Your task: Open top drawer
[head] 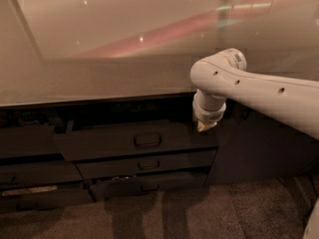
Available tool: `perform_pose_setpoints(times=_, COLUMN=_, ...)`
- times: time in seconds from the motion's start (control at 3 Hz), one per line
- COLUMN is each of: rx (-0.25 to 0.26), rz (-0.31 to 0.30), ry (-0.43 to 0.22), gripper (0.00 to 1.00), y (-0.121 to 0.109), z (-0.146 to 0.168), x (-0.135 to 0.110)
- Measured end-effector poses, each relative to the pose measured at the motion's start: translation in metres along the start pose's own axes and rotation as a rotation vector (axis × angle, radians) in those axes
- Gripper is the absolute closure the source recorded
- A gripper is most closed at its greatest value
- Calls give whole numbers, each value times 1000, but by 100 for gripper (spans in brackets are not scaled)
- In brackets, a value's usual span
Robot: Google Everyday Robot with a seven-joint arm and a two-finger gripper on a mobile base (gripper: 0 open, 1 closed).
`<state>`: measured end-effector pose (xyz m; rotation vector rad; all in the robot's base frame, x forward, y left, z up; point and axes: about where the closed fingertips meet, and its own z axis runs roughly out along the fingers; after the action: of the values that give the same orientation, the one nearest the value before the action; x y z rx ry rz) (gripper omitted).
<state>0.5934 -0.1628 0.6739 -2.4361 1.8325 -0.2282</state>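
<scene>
- Plainly, the relation that matters is sideways: the gripper (206, 126), a small tan tip under the white, rounded wrist of the pale robot arm (259, 91), hangs at the right end of the top drawer (99, 142). That is well to the right of the small dark bar handle (147, 140) at the centre of the drawer's front.
- The top drawer is the wide, shallow one with a dark brown-black front. It sits directly beneath the edge of the broad, pale, glossy countertop (99, 78), with its long axis running left to right across the view.
- Its front appears to stand a little forward of the cabinet face, with a dark gap above it, so I judge it to be partly open at most.
- The gripper points downward at or just above the drawer's upper right corner. Whether it touches the front or the rim there cannot be told.
- Whether the gripper is spread or closed cannot be told either, since the wrist hides most of it.
- Below lie a narrower dark drawer (149, 164) and another dark drawer (149, 185) under it, each with a similar handle. Neither is the target.
- Any further opening would call for a pull towards the camera, square to the drawer's long axis. A grip this far off-centre could skew the drawer in its runners.
</scene>
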Motion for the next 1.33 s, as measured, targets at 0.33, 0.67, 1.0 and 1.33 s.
perform_pose_setpoints(times=0.33, rx=-6, rz=2, ry=-3, gripper=100, y=1, z=0, x=0)
perform_pose_setpoints(times=0.67, rx=-15, rz=5, ry=-8, gripper=100, y=2, z=0, x=2)
perform_pose_setpoints(times=1.0, rx=-15, rz=5, ry=-9, gripper=100, y=2, z=0, x=2)
perform_pose_setpoints(times=1.33, rx=-18, rz=0, ry=-14, gripper=100, y=5, z=-1, x=0)
